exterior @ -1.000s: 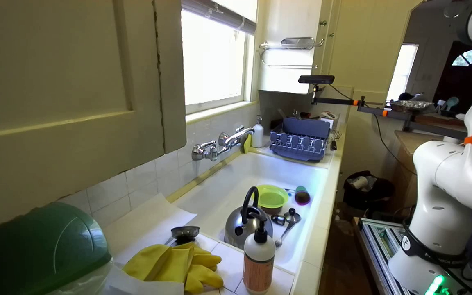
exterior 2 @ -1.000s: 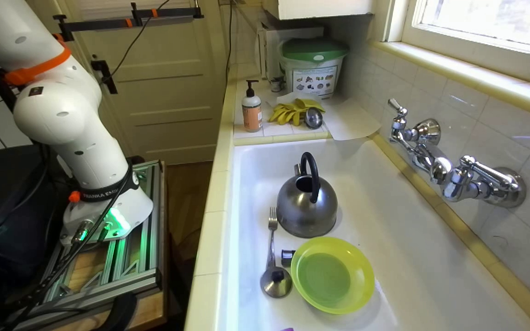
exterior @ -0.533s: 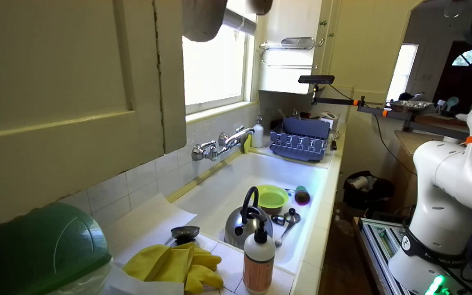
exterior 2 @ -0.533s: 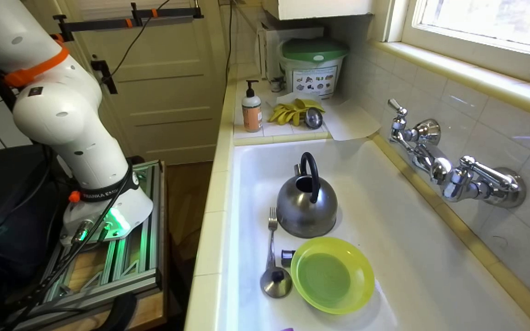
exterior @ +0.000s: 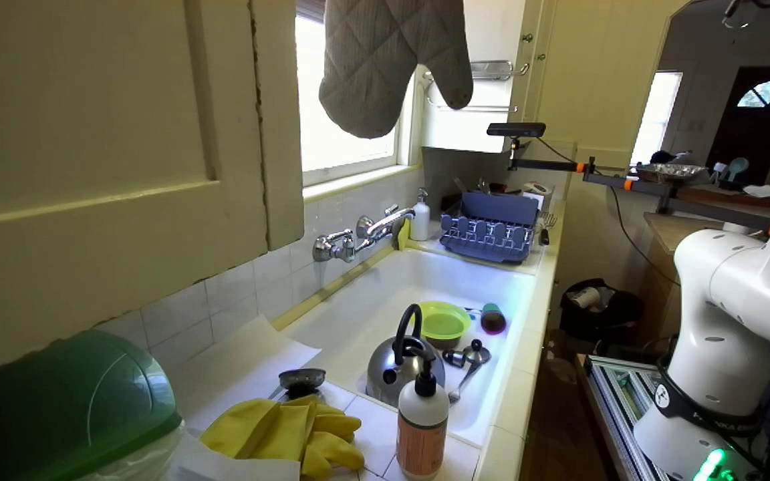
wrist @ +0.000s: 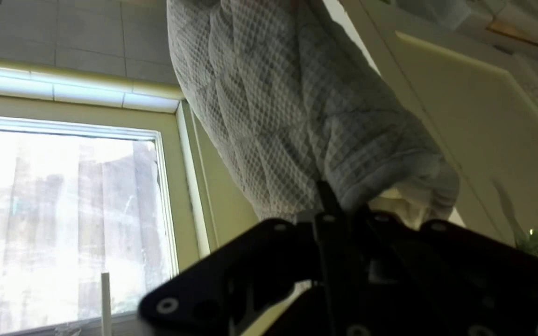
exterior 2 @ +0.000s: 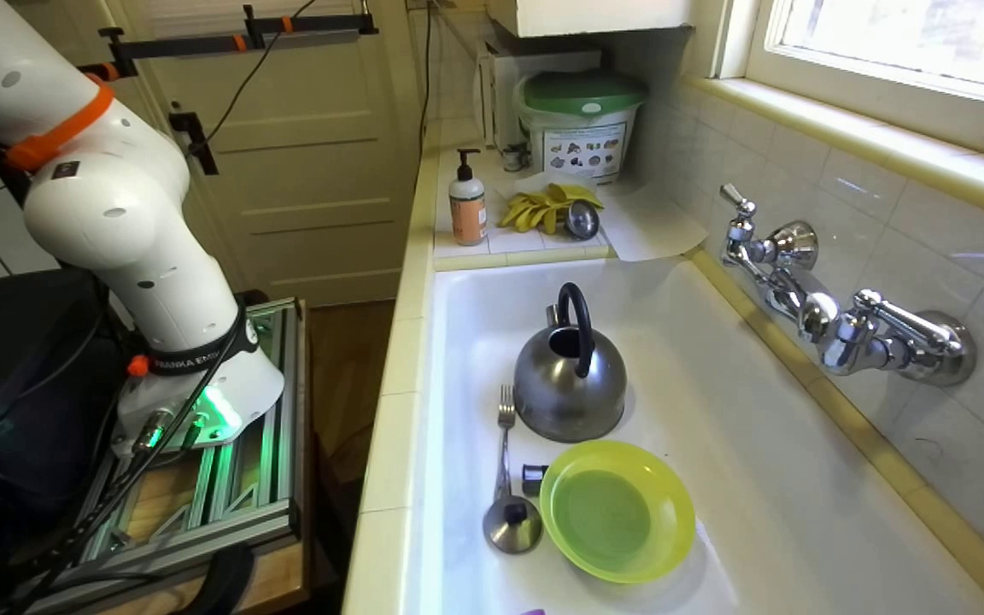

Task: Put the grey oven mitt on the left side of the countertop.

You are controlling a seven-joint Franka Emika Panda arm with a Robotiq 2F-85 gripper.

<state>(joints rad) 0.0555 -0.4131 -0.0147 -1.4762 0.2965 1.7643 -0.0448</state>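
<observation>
A grey oven mitt [exterior: 388,63] hung tip-down in the air, before the window [exterior: 358,151] in an exterior view, its cuff [wrist: 383,175] pinched in the pincer [wrist: 345,207]. Yellow gloves [exterior: 271,427] lay near a pump bottle [exterior: 422,427] on the worktop [exterior: 379,431], beside a sink [exterior 2: 799,478] holding a metal kettle [exterior 2: 571,393].

Grey oven mitt [exterior: 395,60]: top centre of an exterior view, hanging before the window [exterior: 333,147]; open air below it. Cabinet door [exterior: 111,120]: upper left, solid, closing off that side. Countertop [exterior: 379,417]: lower centre, obstructed by yellow rubber gloves [exterior: 271,427], an upright pump bottle [exterior: 423,421] near them, and a green-lidded bin [exterior: 104,394] at lower left. Paper sheet [exterior: 244,361]: low strip between gloves and tiled wall [exterior: 228,297]. Sink [exterior 2: 740,410]: in an exterior view, kettle [exterior 2: 573,393] at centre, arched handle [exterior 2: 585,339] uppermost; lime-green bowl [exterior 2: 616,512] just beside, lower centre; open basin to the right of both, chrome faucet [exterior 2: 817,312] jutting from the wall beyond.
</observation>
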